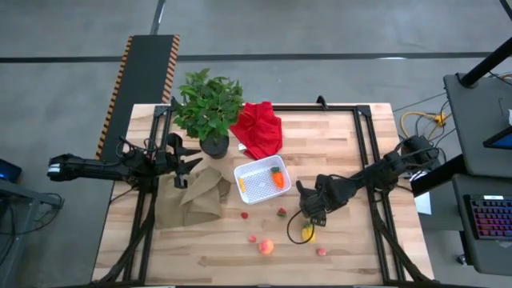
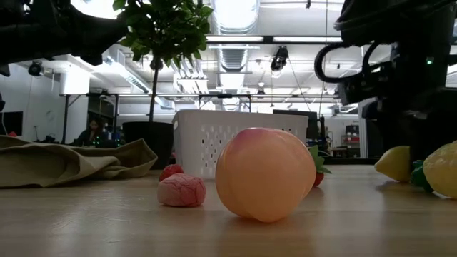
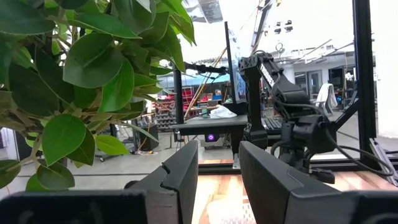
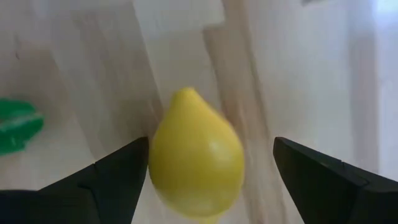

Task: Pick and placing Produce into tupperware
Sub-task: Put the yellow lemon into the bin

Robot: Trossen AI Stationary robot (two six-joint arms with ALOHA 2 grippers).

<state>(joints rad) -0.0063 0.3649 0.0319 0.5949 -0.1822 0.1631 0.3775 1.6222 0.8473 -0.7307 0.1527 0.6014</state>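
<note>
The white tupperware (image 1: pixel 258 182) (image 2: pixel 239 137) stands mid-table with the orange carrot (image 1: pixel 278 177) lying inside. The yellow lemon (image 1: pixel 307 233) (image 4: pixel 198 162) (image 2: pixel 394 163) lies on the wood beside the yellow pepper (image 2: pixel 443 168), whose green part (image 4: pixel 17 124) shows nearby. My right gripper (image 1: pixel 311 214) (image 4: pixel 211 143) hangs over the lemon, open, one finger on each side of it. The peach (image 1: pixel 266 246) (image 2: pixel 264 173) and several red berries (image 1: pixel 244 214) (image 2: pixel 181 190) rest on the table. My left gripper (image 1: pixel 186 166) (image 3: pixel 217 174) waits open above the brown cloth. My right gripper comes at the lemon from above, pointing down. One finger (image 4: pixel 118 171) stands right against the lemon's side (image 4: pixel 155 162), and I cannot tell whether it touches. The other finger (image 4: pixel 311 171) is clear of it. The lemon lies on the table.
A crumpled brown cloth lies left of the tupperware. The leafy potted plant (image 1: pixel 206 108) and a red cloth (image 1: pixel 258 128) sit at the far side. A black frame rail (image 1: pixel 364 160) runs along the table's right part. Bare wood lies along the near edge.
</note>
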